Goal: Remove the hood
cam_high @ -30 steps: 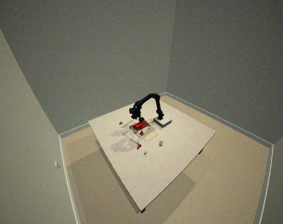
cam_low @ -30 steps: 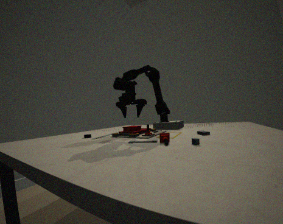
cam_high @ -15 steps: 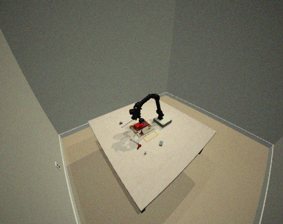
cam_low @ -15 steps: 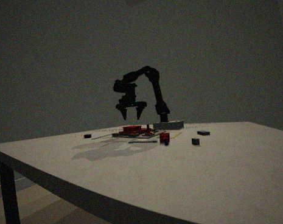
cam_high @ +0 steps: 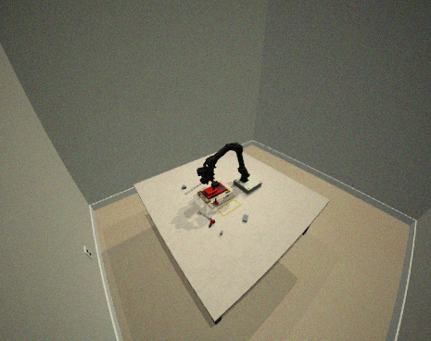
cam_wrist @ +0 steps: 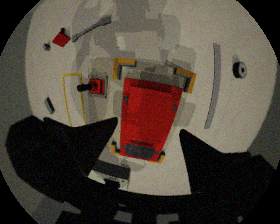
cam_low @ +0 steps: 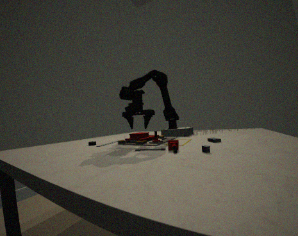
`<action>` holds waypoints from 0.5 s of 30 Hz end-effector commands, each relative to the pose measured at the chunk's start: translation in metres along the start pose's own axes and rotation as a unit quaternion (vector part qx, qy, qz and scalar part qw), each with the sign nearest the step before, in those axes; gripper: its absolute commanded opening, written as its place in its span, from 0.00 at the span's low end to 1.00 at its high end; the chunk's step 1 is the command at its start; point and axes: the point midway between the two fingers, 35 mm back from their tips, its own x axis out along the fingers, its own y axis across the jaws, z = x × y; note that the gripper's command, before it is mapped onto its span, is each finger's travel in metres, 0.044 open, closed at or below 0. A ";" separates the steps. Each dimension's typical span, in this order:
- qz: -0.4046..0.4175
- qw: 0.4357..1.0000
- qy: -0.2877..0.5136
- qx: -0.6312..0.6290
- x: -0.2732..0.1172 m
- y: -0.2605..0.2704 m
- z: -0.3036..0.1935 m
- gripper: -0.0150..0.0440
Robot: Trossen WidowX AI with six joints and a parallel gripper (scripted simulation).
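A: Where's the red hood?
B: Red car body [cam_high: 215,190] [cam_low: 139,136] [cam_wrist: 150,117], hood not separable; it's below the gripper [cam_low: 139,128] [cam_wrist: 149,125], long axis running between spread, empty fingers.
A: Next?
B: Probably straight down, fingers straddling its sides.

You have open air between the tool [cam_low: 138,128] [cam_wrist: 149,125] and the red car [cam_high: 215,190] [cam_low: 138,136] [cam_wrist: 150,117] beneath it. Yellow corner brackets [cam_wrist: 125,62] hem the car's corners; between them its long sides lie open to you. Toward the yellow outline [cam_high: 229,208] [cam_wrist: 67,100], an upright black-topped post [cam_high: 215,202] [cam_low: 156,136] [cam_wrist: 95,86] stands in your way if you cross low, while above it you can pass
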 end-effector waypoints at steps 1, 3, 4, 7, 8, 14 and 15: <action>0.003 1.000 0.005 0.003 0.008 0.001 -0.002 1.00; 0.003 1.000 0.005 0.003 0.010 0.001 -0.002 1.00; 0.003 1.000 0.005 0.003 0.011 0.001 -0.002 1.00; 0.003 1.000 0.005 0.003 0.013 0.002 -0.002 1.00; 0.003 1.000 0.005 0.003 0.014 0.002 -0.002 1.00; 0.003 1.000 0.005 0.003 0.019 0.002 -0.002 1.00; 0.003 1.000 0.005 0.003 0.020 0.002 -0.002 1.00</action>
